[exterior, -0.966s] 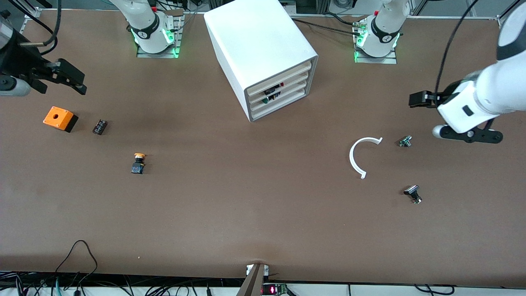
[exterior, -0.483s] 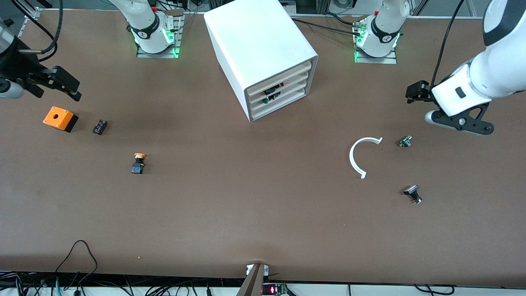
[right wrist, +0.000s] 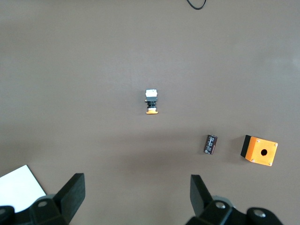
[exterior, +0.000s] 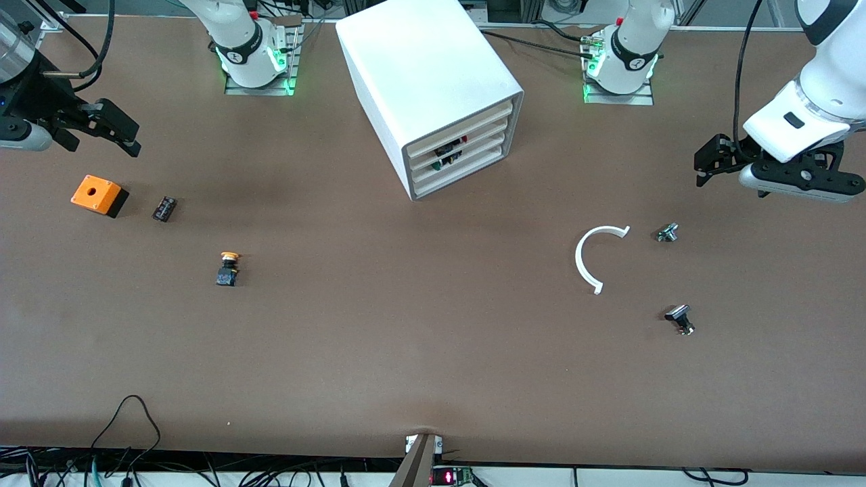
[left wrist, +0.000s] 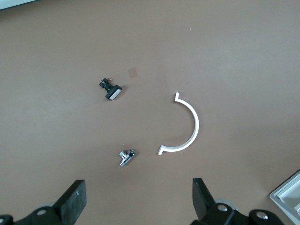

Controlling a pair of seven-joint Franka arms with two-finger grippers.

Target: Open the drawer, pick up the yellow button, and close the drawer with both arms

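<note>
Only the left arm has drawn outward since a second ago — the left end effector [exterior: 705, 164] has moved sideways toward its end of the desk [exterior: 419, 352], the right end effector [exterior: 111, 132] shifted only slightly near the other edge. Each hangs in the air with fingers spread wide, holding nothing. All four trays sit flush in the cabinet [exterior: 433, 88], the drawer [exterior: 460, 120] on top. Wide bare desk lies nearer the front camera. Lying on the desk, the button [exterior: 228, 268] is toward the right arm's end, nearer the camera than the orange box [exterior: 99, 195].
</note>
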